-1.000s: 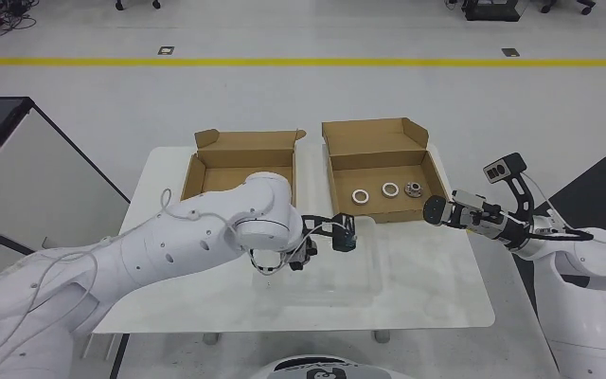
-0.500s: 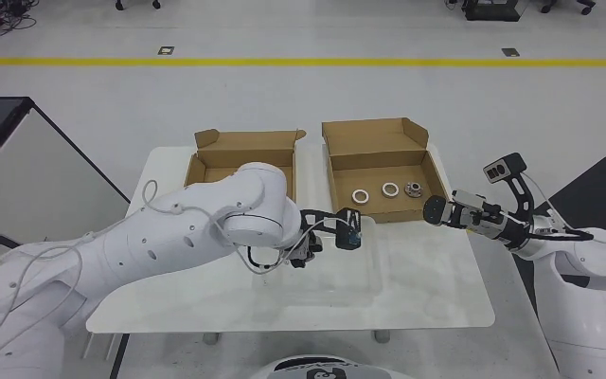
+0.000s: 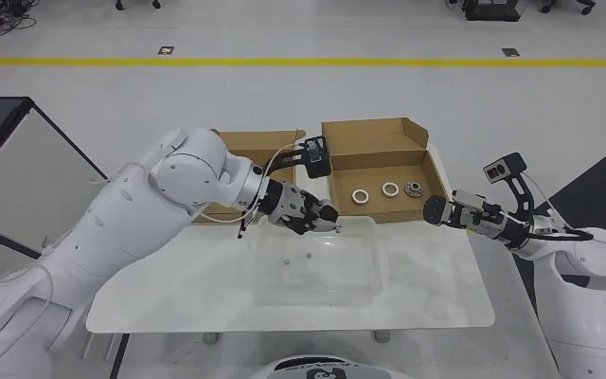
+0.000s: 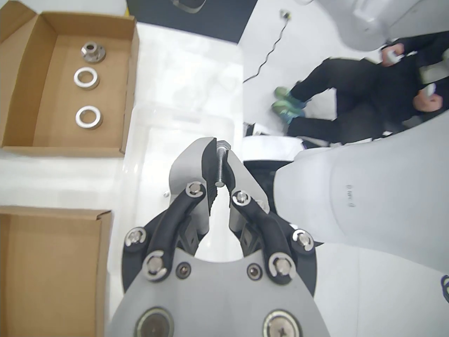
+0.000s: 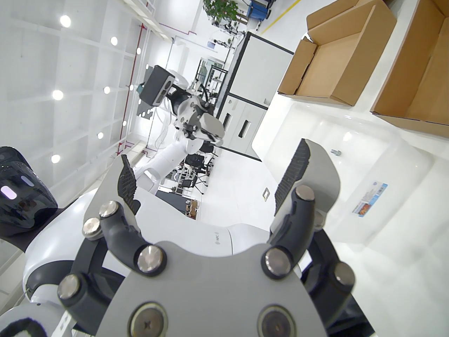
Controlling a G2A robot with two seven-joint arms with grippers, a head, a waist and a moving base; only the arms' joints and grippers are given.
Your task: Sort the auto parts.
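My left gripper [image 4: 219, 147] is shut on a threaded steel bolt [image 4: 220, 168], held head-out between its pads. In the top view that gripper [image 3: 329, 220] hangs over the far edge of a clear plastic tray [image 3: 377, 277], close to the gap between the two cardboard boxes. Two small bolts [image 3: 285, 256] [image 3: 309, 254] lie in the tray. The right box [image 3: 343, 171] holds two metal rings [image 3: 362, 197] [image 3: 390, 189] and a flanged bushing [image 3: 413, 188]. My right gripper [image 3: 431, 210] stands open with nothing in it, off the right box's near right corner.
The left cardboard box [image 3: 248, 154] sits behind the left arm, partly covered by it. In the right wrist view the open gripper [image 5: 214, 156] faces the tray [image 5: 386, 166], where one bolt [image 5: 336, 151] lies. The white table [image 3: 445, 284] has bare room on its right.
The left arm has risen above the tray's far edge, near the boxes, with its wrist turned over. The right arm has not moved.
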